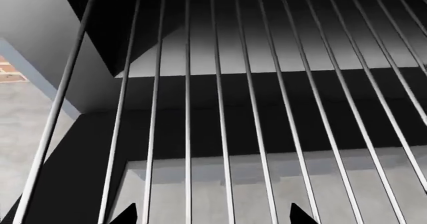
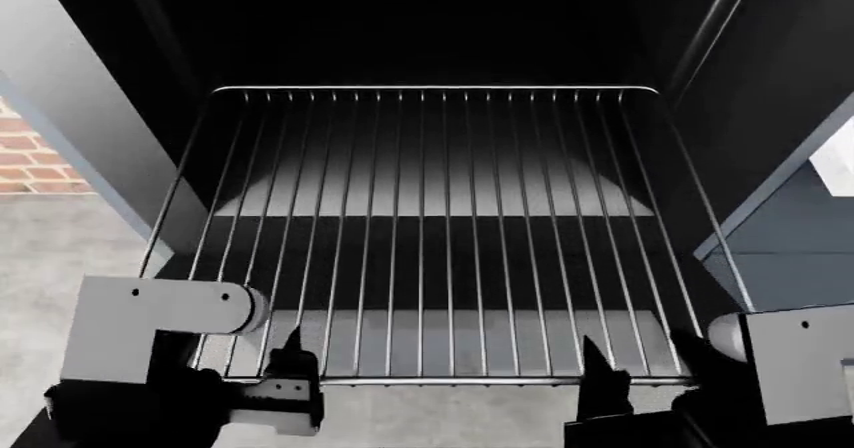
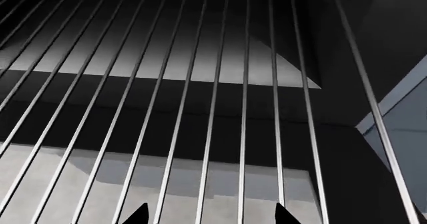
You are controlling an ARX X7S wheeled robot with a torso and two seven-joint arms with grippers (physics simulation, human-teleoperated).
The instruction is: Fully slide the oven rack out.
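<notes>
The left gripper (image 2: 287, 363) is sitting at the lower left of the head view and the right gripper (image 2: 601, 368) at the lower right, each showing dark fingertips right at the front bar of the oven rack (image 2: 441, 228). In both wrist views 2 black tips are poking up well apart at the bottom edge, with several rods running between them, so both pincers are looking wide rather than clamped; whether any finger is actually touching the wire cannot be told.

The rack is filling the middle of the head view, its rods running front to back, away from the grippers into the dark oven cavity (image 2: 427, 28), with its far edge at the upper middle. Both arms are equally near the front bar. Judging from this, the rack is lying largely drawn out, and any remaining pull would run straight back toward the robot.
</notes>
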